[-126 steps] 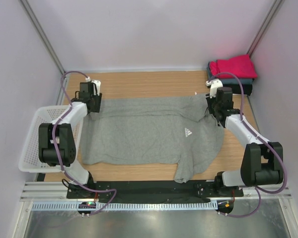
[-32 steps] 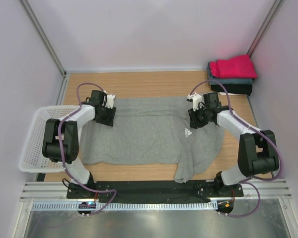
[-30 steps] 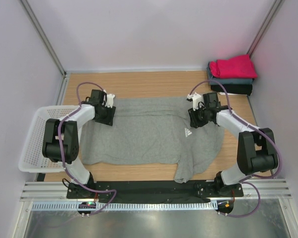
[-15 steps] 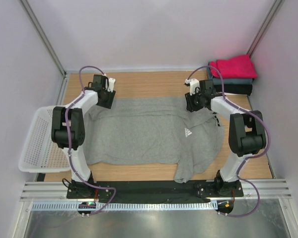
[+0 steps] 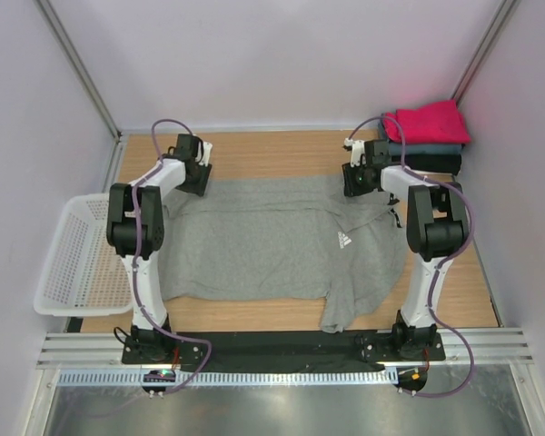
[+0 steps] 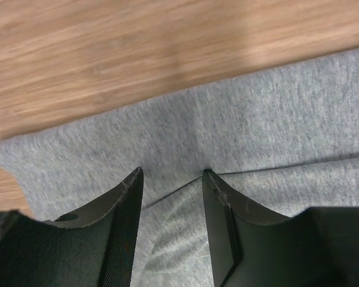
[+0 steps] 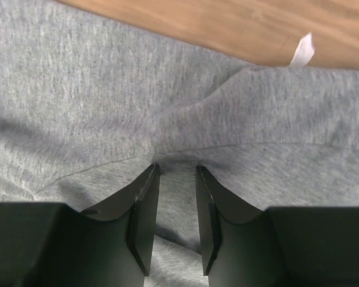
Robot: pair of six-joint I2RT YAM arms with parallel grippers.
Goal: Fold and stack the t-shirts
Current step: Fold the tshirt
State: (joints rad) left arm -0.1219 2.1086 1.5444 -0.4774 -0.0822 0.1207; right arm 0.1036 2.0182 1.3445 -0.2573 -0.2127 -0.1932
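Your left gripper (image 6: pixel 170 200) presses, part open, on the grey t-shirt (image 6: pixel 275 113) at its far hem, upper left in the overhead view. Your right gripper (image 7: pixel 175 179) presses on the same hem at upper right, jaws part open on the cloth. The shirt lies spread across the middle of the table (image 5: pixel 282 150), one sleeve trailing toward the bottom edge. The shirt is still being straightened, so the next move calls for sliding it flat toward the far side of the table with both grippers. The folded stack (image 5: pixel 425 127) sits in the top right corner.

A white mesh basket (image 5: pixel 77 263) sits at the wooden table's (image 5: pixel 272 154) left edge.
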